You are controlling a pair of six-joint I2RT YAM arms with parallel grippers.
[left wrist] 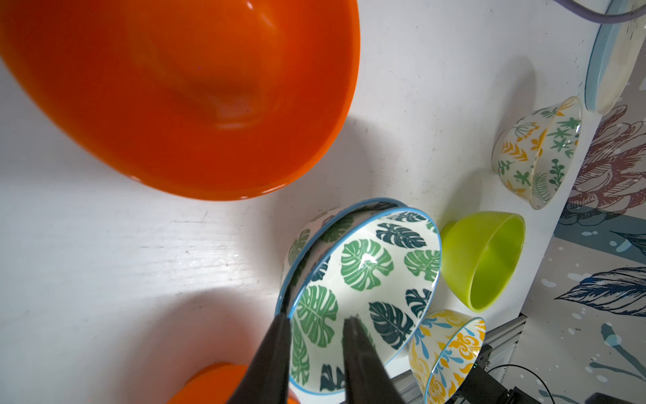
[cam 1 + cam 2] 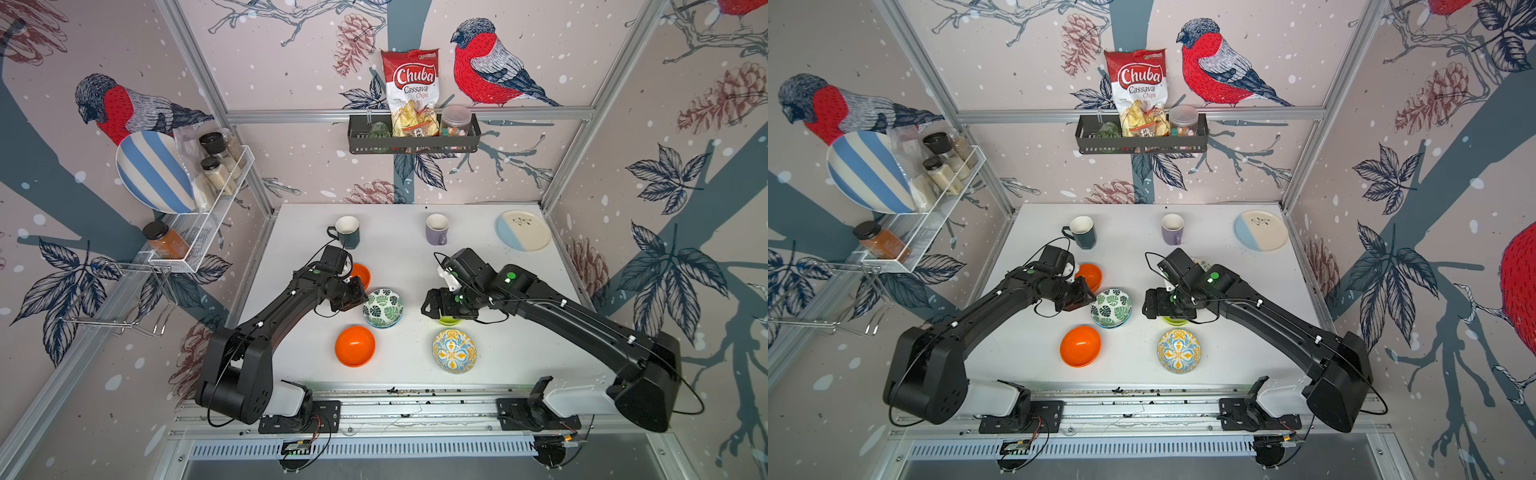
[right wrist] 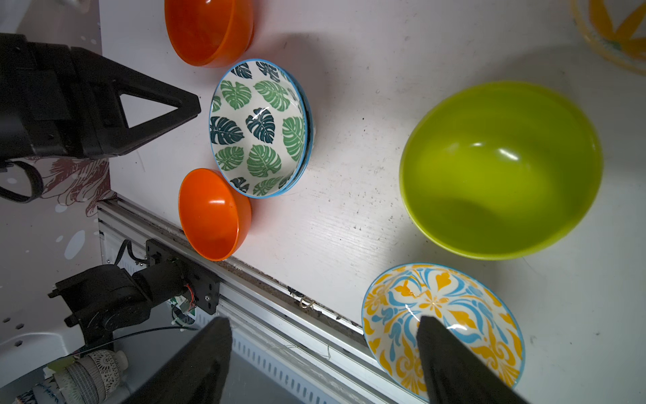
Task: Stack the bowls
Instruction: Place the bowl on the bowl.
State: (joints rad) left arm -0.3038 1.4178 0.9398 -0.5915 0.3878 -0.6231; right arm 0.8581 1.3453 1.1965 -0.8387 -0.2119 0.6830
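Note:
Two leaf-print bowls (image 2: pixel 382 307) sit nested mid-table, the upper one a little tilted (image 1: pixel 367 262). My left gripper (image 1: pixel 317 319) is open, with both fingers just outside their near rim. One orange bowl (image 2: pixel 360 276) lies behind that gripper and another (image 2: pixel 355 345) nearer the front. My right gripper (image 3: pixel 325 325) hovers open and empty over the middle of the table, beside the lime green bowl (image 3: pixel 500 168) and the blue-yellow tile-patterned bowl (image 3: pixel 402 314). The yellow-floral white bowl (image 1: pixel 538 150) stands behind the right arm, mostly hidden in both top views.
A teal mug (image 2: pixel 347 231), a purple mug (image 2: pixel 437 228) and a cream-and-blue plate (image 2: pixel 523 230) stand along the back of the table. Wall racks hold jars, a striped plate and a chip bag. A metal rail (image 2: pixel 415 399) runs along the front edge.

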